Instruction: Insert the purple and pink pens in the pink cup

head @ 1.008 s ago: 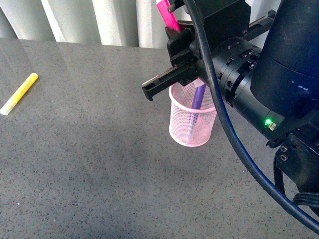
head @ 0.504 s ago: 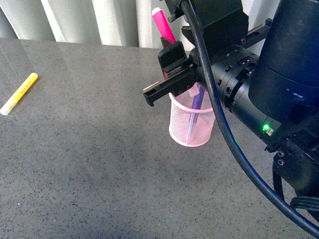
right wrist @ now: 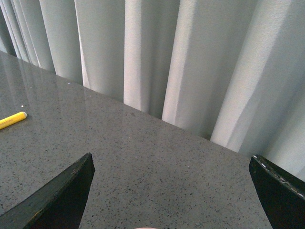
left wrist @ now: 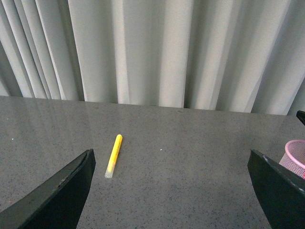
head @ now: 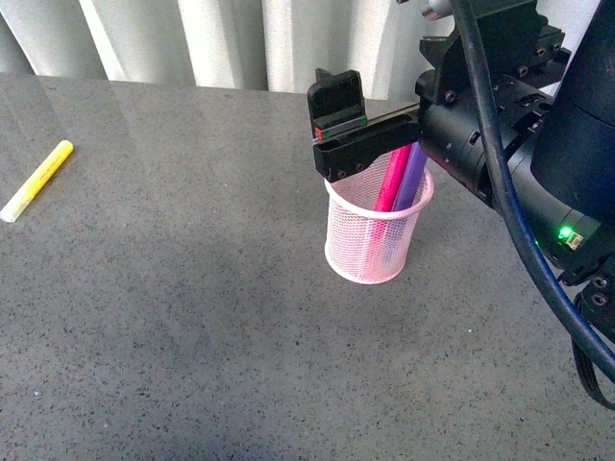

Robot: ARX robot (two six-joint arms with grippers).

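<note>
Front view: the right claw (head: 338,130) hangs just above the far rim of the pink cup (head: 375,240), its black fingers (head: 336,101) spread apart and gripping nothing. Right below the claw, the pink pen (head: 392,181) and the purple pen (head: 413,175) both stand inside the cup, side by side and leaning toward the right arm's side, their upper ends poking up past the cup's rim. The cup stands upright on the grey speckled counter (head: 192,317). Well away from the cup, toward the robot's left, a yellow marker (head: 36,181) lies flat on the counter. Pale curtains (head: 192,38) hang beyond the cup, behind the counter's far edge.

In the right wrist view, the two fingers (right wrist: 47,200) sit at opposite edges of the picture, wide apart, with only counter between them.

The left wrist view shows the left claw (left wrist: 176,191) likewise wide open and empty, its fingers (left wrist: 52,195) far apart; the yellow marker (left wrist: 114,155) lies ahead of it, and the cup's rim (left wrist: 294,157) shows at the edge.
</note>
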